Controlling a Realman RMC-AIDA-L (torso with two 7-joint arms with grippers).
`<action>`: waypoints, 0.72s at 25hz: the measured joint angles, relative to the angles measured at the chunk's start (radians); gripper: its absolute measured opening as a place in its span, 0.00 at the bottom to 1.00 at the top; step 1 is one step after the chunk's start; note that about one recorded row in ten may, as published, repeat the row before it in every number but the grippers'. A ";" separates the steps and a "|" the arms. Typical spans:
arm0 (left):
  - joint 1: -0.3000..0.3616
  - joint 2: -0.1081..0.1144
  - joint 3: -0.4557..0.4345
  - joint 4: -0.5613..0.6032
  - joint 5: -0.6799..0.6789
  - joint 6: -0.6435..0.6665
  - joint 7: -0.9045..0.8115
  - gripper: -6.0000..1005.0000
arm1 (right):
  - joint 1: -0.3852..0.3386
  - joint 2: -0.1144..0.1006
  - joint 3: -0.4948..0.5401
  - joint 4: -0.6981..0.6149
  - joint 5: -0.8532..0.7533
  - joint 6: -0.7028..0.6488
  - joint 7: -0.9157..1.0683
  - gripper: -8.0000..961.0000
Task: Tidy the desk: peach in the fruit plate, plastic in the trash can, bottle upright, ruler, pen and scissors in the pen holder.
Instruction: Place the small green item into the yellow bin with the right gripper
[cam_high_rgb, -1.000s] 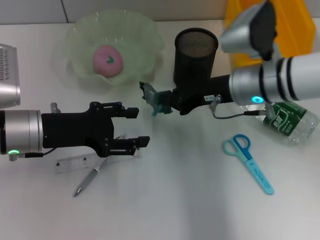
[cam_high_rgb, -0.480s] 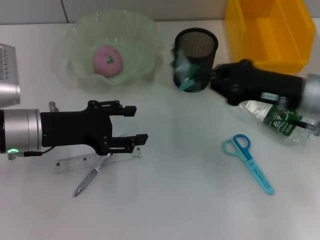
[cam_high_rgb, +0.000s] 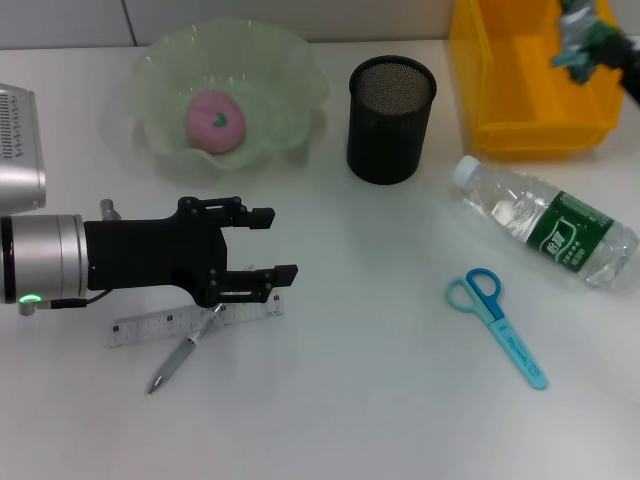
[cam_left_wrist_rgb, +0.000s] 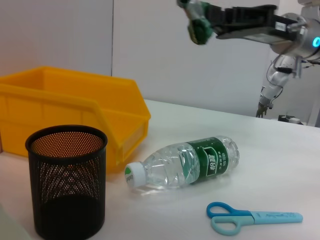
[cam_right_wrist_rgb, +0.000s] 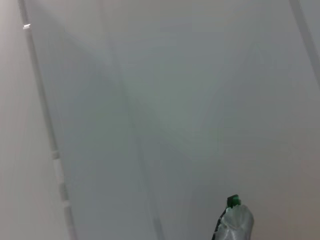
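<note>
Plastic (cam_high_rgb: 582, 42): a crumpled green and clear scrap, being pinched in the right gripper (cam_high_rgb: 590, 45) in the air above the yellow bin (cam_high_rgb: 520, 95), at the far right of the desk. The left wrist view is showing the same scrap (cam_left_wrist_rgb: 199, 22) hanging at the tip of that gripper (cam_left_wrist_rgb: 202, 20), well above the bin (cam_left_wrist_rgb: 75, 110).

Peach (cam_high_rgb: 215, 120): pink, sitting inside the pale green fruit plate (cam_high_rgb: 165, 60) at the far left of the desk.

Pen holder (cam_high_rgb: 391, 118): black mesh, standing upright between the fruit plate and the bin.

Bottle (cam_high_rgb: 545, 230): clear with a green label, lying on its side in front of the bin, cap pointing toward the pen holder.

Scissors (cam_high_rgb: 497, 325): light blue, lying flat just in front of the bottle, handles toward it.

Ruler (cam_high_rgb: 150, 325): clear, lying flat at the near left, partly under the left gripper (cam_high_rgb: 280, 245).

Pen (cam_high_rgb: 180, 357): grey, lying across the ruler's near edge at a slant.

Left gripper: hovering just above the ruler and pen, fingers (cam_high_rgb: 262, 215) open and holding nothing.
</note>
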 joint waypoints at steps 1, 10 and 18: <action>0.000 0.000 0.000 0.000 0.000 0.000 0.002 0.74 | 0.000 0.000 0.018 0.001 -0.001 0.012 0.000 0.01; -0.001 -0.001 -0.001 -0.001 -0.002 -0.005 0.006 0.74 | 0.062 0.000 0.149 0.077 -0.001 0.281 0.003 0.01; 0.003 -0.001 -0.002 0.003 -0.003 -0.007 0.005 0.74 | 0.127 0.001 0.100 0.103 -0.008 0.437 0.000 0.01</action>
